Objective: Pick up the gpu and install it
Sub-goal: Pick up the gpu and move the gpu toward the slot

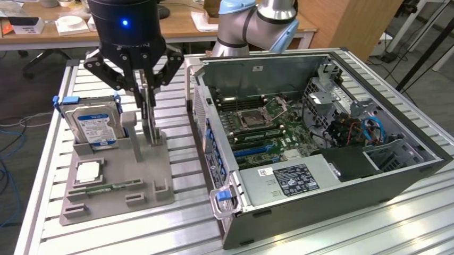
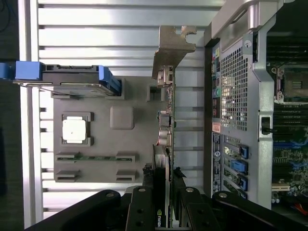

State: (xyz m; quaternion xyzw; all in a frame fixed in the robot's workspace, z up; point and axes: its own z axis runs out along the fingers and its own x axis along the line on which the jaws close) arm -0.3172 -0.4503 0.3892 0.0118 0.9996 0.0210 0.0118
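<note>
The exterior view looks down at a slant across the desk (image 1: pixel 397 228), some way off (an office behind). The wrist view stares straight down past the gripper (image 2: pixel 166 204) opening around the gpu (image 2: pixel 167 120), close over the grey holder (image 2: pixel 103 144). Both views share the holder, hard drive (image 1: pixel 95 125) and computer case (image 1: pixel 341 202).

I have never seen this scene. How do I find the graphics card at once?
On the slatted metal table, beside the open computer case, lies a grey holder. The graphics card stands on edge in it, on the side nearest the case, with the gripper opening around it. Unlike the blue-labelled hard drive beside it, it is thin, with a silver end bracket.
</note>
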